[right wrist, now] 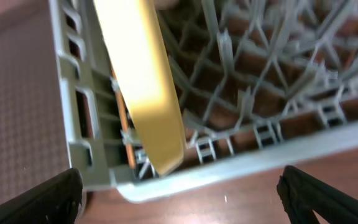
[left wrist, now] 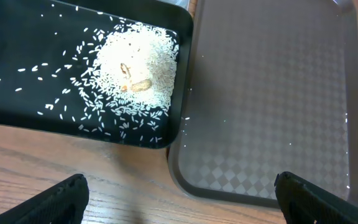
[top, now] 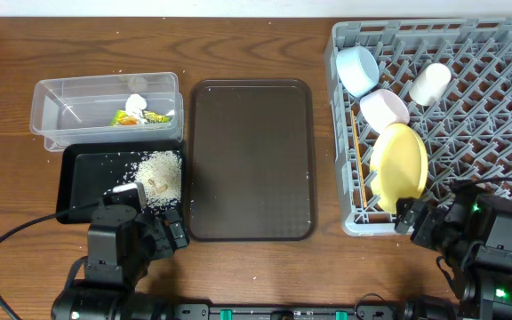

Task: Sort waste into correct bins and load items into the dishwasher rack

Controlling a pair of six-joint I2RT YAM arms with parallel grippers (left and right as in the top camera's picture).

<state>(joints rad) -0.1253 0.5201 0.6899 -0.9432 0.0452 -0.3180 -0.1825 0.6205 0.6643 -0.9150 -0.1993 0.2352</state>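
The grey dishwasher rack point(top: 496, 53) holds the light blue bowl point(top: 357, 69), white bowl point(top: 384, 108), small white cup point(top: 431, 82), upright yellow plate point(top: 400, 165) and wooden chopsticks point(top: 360, 169). The plate point(right wrist: 143, 81) and rack edge point(right wrist: 241, 167) fill the right wrist view. The clear box point(top: 105, 100) holds the green-and-orange wrapper point(top: 154, 116) and white scrap point(top: 136, 104). The black tray point(top: 83, 182) holds rice point(top: 160, 173), which also shows in the left wrist view point(left wrist: 135, 68). My left gripper point(left wrist: 179, 199) is open and empty before the black tray. My right gripper point(right wrist: 182, 196) is open and empty before the rack.
A large dark brown serving tray point(top: 251, 160) lies between the bins and the rack; a few rice grains lie on it point(left wrist: 272, 106). A black cable point(top: 7, 249) curves over the table at the front left.
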